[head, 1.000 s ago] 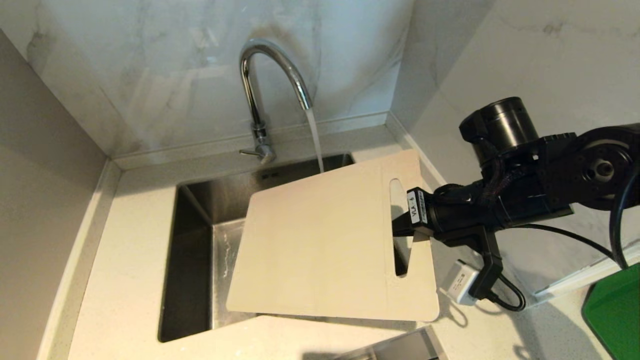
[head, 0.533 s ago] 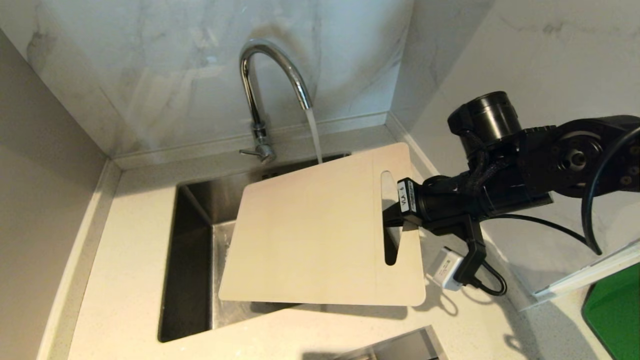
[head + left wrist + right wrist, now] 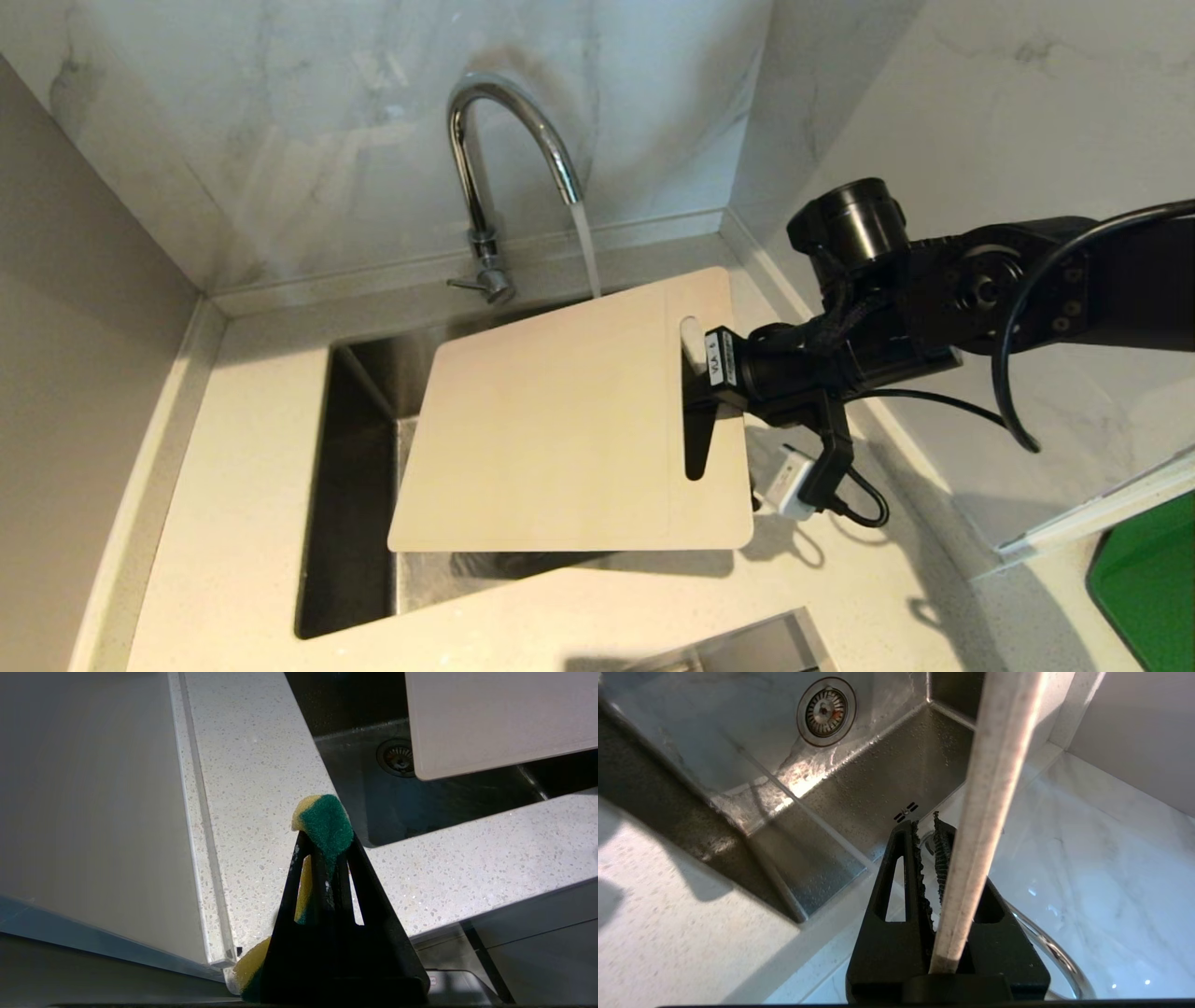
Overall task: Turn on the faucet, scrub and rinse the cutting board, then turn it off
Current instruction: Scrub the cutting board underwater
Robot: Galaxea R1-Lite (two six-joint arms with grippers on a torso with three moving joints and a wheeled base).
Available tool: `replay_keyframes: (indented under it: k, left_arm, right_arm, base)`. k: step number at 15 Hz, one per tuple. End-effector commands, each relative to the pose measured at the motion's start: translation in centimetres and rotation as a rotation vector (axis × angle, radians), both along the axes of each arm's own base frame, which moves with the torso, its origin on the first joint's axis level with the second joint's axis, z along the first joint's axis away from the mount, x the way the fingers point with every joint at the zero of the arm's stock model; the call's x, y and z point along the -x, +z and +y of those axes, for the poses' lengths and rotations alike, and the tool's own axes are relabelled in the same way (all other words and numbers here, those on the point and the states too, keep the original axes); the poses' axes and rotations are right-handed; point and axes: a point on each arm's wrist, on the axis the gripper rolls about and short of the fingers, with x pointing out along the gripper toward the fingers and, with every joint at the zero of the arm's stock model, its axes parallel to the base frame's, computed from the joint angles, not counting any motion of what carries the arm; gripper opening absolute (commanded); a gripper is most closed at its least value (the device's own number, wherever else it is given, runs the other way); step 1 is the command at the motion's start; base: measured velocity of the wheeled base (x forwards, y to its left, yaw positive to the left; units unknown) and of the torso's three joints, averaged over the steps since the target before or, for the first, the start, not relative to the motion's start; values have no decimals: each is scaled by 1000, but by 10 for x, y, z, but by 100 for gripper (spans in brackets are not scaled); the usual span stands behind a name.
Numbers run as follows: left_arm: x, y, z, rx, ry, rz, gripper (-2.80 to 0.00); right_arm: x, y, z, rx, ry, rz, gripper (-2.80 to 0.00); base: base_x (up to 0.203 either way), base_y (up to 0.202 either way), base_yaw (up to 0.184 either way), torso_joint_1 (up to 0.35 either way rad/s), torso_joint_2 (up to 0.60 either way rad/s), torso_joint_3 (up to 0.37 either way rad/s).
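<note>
Both right gripper [image 3: 695, 397] jaws clamp the cutting board's [image 3: 551, 429] handle end edge-on

Cutting board [image 3: 560, 420] over sink [image 3: 355, 485] (left strip open)

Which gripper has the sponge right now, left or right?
The left gripper: shut on the green-and-yellow sponge, over the counter. The right gripper clamps the cutting board instead.
</note>
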Motion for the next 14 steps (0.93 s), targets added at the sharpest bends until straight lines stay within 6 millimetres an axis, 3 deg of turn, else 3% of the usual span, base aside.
replay_keyframes:
  k: [1,14]
  left_arm:
    - [0,0,0,0,0,3,-280]
    - [0,0,0,0,0,3,-280]
  right_arm:
    - [-11,-9,4,13,12,8,-280]
    - [-57,-29,15,-10,38,11,-280]
  base:
    - [0,0,0,0,0,0]
    - [0,0,0,0,0,0]
